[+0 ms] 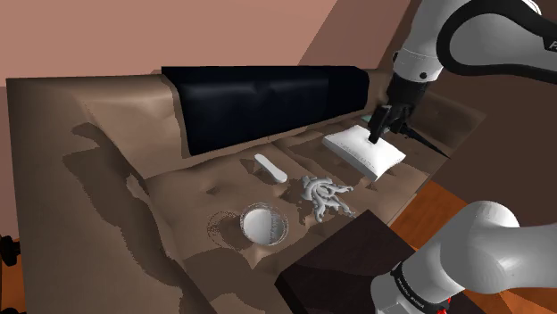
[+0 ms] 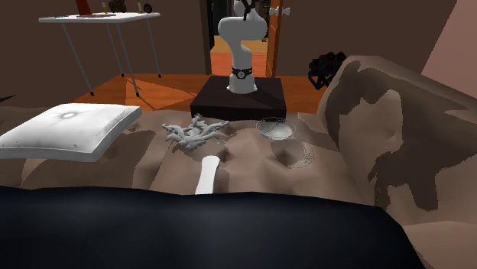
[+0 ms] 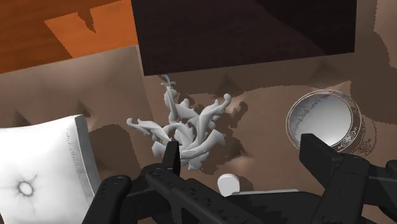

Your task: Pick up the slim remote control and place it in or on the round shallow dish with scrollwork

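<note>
My pincer (image 3: 242, 151) is wide open w/ nothing in it, fingers well apart. In the shoulder view it hangs in the air above the white pillow (image 1: 364, 150), up off the sofa (image 1: 107, 178).

Slim remote (image 1: 270, 168) is white & lies flat on the brown seat cushion, betw the dark throw (image 1: 268, 103) on the backrest and the white scrollwork ornament (image 1: 323, 194). Not touching either. In the wrist view one rounded end of it pokes out betw my fingers, rest hidden behind the pincer body, no contact w/ it.

Round shallow dish (image 1: 264, 208) sits on the seat nearer the front edge, by the stand (image 1: 348, 259). It's pale inside w/ a patterned rim, upright, nothing in it. Remote & dish are apart; in the shoulder view the ornament is just to the right of the gap betw them.

Second ext view: remote runs lengthwise toward the throw, pillow off to that view's left, dish to the right of the ornament. Orange wood floor (image 2: 153, 84) shows beyond the sofa
</note>
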Tool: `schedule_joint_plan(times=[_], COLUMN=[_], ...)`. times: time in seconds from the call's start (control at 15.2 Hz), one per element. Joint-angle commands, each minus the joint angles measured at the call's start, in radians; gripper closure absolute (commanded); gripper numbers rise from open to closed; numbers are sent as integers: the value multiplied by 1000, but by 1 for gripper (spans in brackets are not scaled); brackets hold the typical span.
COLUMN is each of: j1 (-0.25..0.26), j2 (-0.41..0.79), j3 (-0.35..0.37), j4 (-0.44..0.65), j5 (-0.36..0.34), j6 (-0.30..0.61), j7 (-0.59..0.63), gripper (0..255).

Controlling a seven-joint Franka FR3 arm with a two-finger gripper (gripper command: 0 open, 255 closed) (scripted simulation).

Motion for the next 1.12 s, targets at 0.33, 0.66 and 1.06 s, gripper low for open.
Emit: schedule_joint_plan(times=[0.33, 0.66, 1.06], j1=[-10, -18, -25], j2=[139, 307, 534], j3=[-31, -59, -85], j4=[-34, -32, 20], j5=[-12, -20, -19], j6=[177, 345, 523], j7=[-15, -31, -55], gripper=[0, 0, 0])
